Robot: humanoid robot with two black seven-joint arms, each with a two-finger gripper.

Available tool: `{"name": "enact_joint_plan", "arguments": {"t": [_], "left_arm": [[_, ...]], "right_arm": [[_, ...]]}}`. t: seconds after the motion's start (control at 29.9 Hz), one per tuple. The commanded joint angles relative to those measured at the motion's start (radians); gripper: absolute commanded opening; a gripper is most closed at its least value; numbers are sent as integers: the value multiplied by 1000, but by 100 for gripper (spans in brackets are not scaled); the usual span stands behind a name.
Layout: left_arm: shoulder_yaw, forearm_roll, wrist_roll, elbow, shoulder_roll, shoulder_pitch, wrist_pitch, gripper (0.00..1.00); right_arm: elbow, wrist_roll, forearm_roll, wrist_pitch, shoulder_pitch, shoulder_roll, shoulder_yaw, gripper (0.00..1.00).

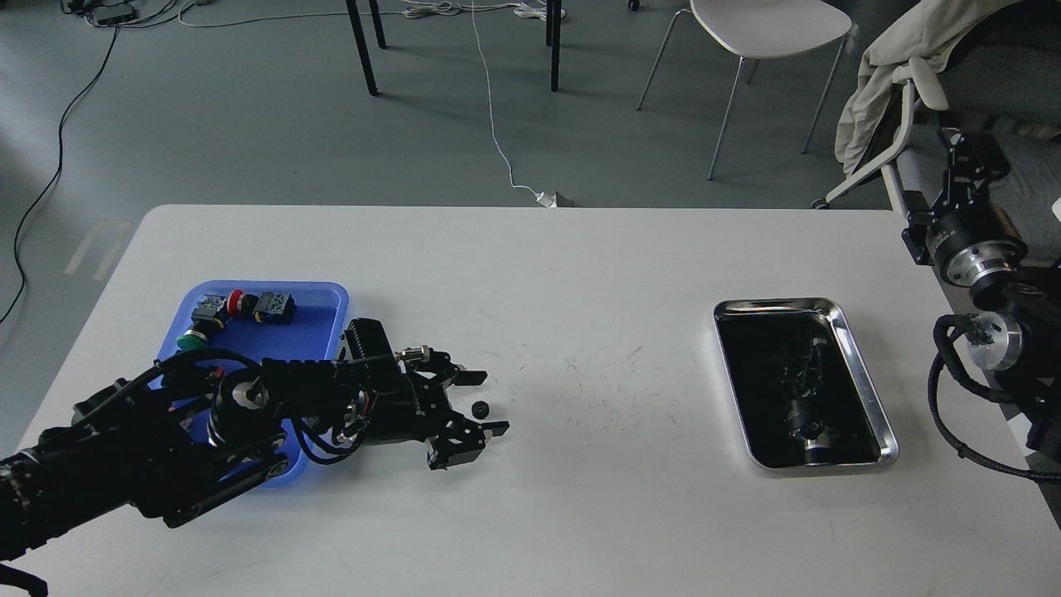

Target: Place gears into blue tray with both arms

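White desk (580, 464) carries everything; a gear (479, 409) lies between the spread fingers of the left claw (479, 405), which holds nothing. Blue tray (327, 292) sits behind that claw. Closing off-centre could flick the tiny gear away.

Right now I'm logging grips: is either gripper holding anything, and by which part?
Nothing is held. The left gripper is open around a gear on the table; the right gripper is away, state unclear.
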Motion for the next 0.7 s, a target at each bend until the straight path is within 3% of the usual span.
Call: {"name": "enact_joint_plan", "arguments": {"t": [0.0,0.5,0.54,0.67], "left_arm": [[0,0,0,9,-1,2,5,70],[0,0,0,12,-1,22,14,63],[0,0,0,13,-1,28,16,52],[0,0,0,13,-1,28,16,51]], "right_arm": [[-1,0,0,0,-1,-1,-4,94],[0,0,0,0,-3,-1,-6,94],[-1,0,0,0,-3,0,-6,94],[-1,0,0,0,-3,0,-6,94]]}}
